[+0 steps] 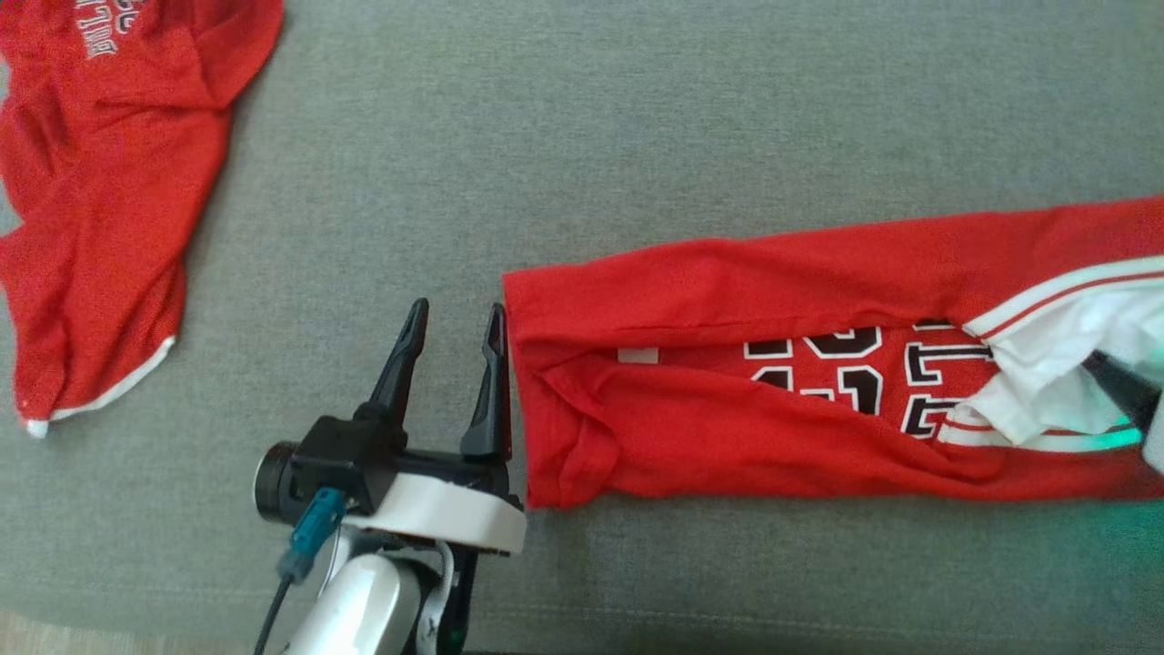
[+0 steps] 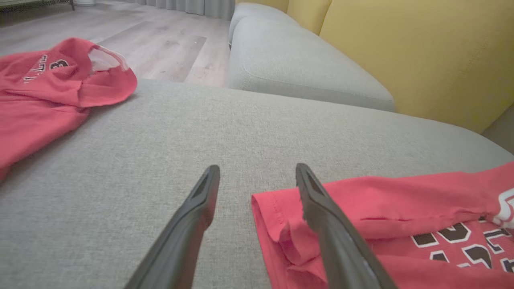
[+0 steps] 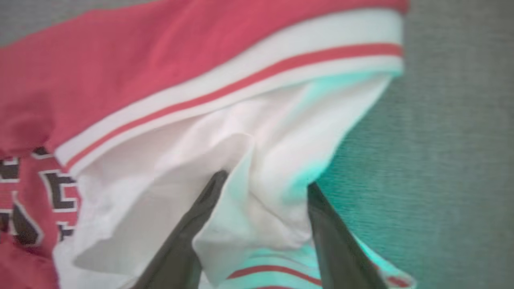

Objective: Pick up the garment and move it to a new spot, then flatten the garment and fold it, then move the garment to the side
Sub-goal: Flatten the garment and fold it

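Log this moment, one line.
red jersey: folded strip on grey sofa cushion | left gripper: open, at hem end | right gripper: closing, white inner fabric between jaws | second red garment: crumpled, far left

I'm looking at a grey woven cushion [image 1: 637,118], broad and flat. Two things lie on it. On the right half is a red jersey [image 1: 727,428], laid as a long band across my head view. Both long sides are folded in toward the middle, and black-and-white numerals show in the gap between the folds. Its right end shows white lining and white-red-white trim, and it runs off frame. At the upper left is a second red garment [image 1: 100,209], crumpled, with white lettering near the top and a white hem at its lower corner. The two are well apart, with bare grey fabric between. In the left wrist view, wood floor [image 2: 160,48] lies past the cushion's far edge.
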{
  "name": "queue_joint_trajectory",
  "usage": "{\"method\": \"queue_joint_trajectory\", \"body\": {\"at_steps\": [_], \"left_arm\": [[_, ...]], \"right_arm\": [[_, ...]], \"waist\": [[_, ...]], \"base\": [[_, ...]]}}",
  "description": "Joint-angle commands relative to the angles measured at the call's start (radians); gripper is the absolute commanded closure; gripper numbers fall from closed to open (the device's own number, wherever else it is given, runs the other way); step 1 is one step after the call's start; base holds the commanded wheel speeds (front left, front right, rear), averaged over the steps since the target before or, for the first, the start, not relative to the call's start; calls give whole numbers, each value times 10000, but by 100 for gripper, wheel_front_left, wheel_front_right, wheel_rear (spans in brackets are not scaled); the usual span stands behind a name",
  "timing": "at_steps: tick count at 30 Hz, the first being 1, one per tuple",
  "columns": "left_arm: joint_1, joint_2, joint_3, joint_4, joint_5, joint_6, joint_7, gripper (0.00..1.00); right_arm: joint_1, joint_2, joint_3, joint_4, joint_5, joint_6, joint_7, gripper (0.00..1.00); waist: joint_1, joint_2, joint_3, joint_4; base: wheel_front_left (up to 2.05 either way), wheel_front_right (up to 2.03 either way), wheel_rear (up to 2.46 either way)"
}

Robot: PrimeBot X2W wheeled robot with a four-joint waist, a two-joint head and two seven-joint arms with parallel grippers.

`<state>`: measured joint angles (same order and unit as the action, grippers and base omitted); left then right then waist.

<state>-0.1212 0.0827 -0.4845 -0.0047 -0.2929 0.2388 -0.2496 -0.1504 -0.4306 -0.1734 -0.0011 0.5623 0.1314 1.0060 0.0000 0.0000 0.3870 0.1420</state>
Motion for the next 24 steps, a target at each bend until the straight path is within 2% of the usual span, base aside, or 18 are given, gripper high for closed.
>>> {"method": "queue_joint_trajectory", "body": {"at_steps": [1,10,14,17,20,24], "left_arm": [[157,-41,371,-347,137,-67,-118,0],[827,-306,924,-140,587,-602,-120,0],[966,-319,1067,-80,464,-615,-121,0],[995,-322,1032,-86,260,-572,-121,0],[1023,-323,952,-24,91,-549,-121,0],[1020,-323,799,99,-144,-522,-121,0]], "right_arm": [[400,10,371,-176,159,-7,79,100],[-82,-128,-1429,60,-207,-7,-1071,100],[-170,-455,-2710,394,-775,-7,-1256,100],[-118,-758,-3273,412,-896,-7,-1293,100],[-34,-926,-3108,-89,-697,-7,-1283,100],[350,-865,-2040,-1427,-113,-7,-1006,100]], "waist": [[0,0,-72,39],[0,0,-601,-65],[0,0,-822,-69],[0,0,-903,-55],[0,0,-1008,-52],[0,0,-1116,-18]], "base": [[0,0,0],[0,0,0],[0,0,0],[0,0,0],[0,0,0],[0,0,0]]}}
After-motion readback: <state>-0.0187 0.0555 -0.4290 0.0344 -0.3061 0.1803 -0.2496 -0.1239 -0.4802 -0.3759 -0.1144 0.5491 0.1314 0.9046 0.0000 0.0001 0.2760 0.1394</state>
